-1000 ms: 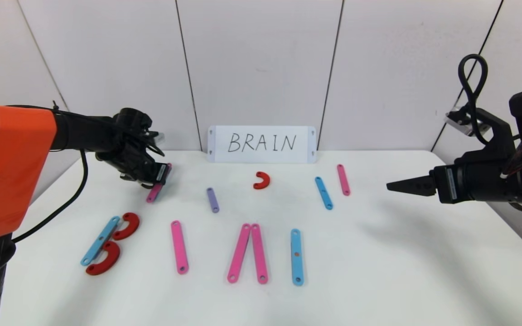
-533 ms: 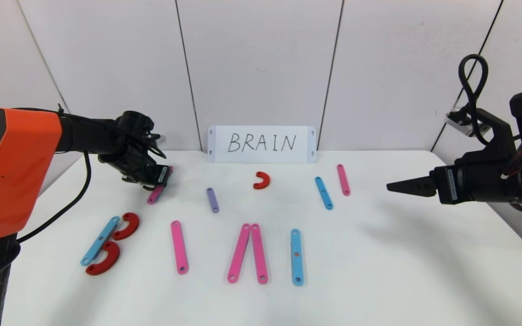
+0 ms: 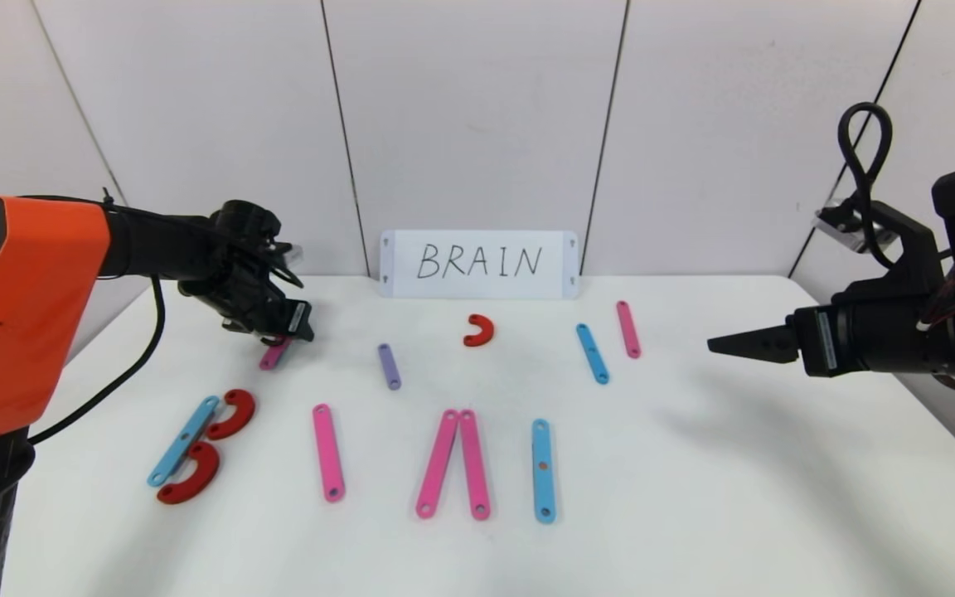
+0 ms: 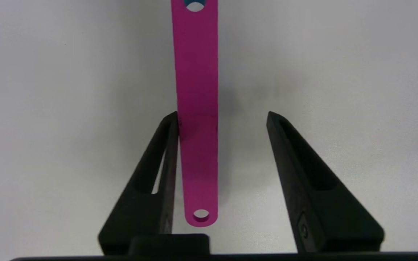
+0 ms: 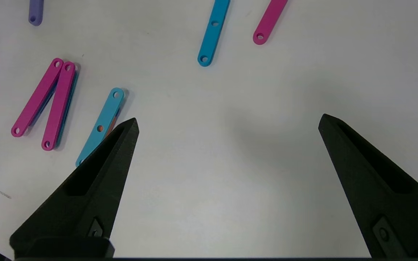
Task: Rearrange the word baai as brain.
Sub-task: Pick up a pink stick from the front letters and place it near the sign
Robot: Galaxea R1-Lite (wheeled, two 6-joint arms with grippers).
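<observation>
The left gripper (image 4: 222, 119) hangs low at the far left of the table (image 3: 693, 497) with its fingers apart around a pink strip (image 4: 197, 108), which lies flat and points straight out from it, while the right gripper (image 3: 722, 342), also wide apart, waits far away.

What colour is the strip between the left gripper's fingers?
Pink flat strip; clearest in the left wrist view.
</observation>
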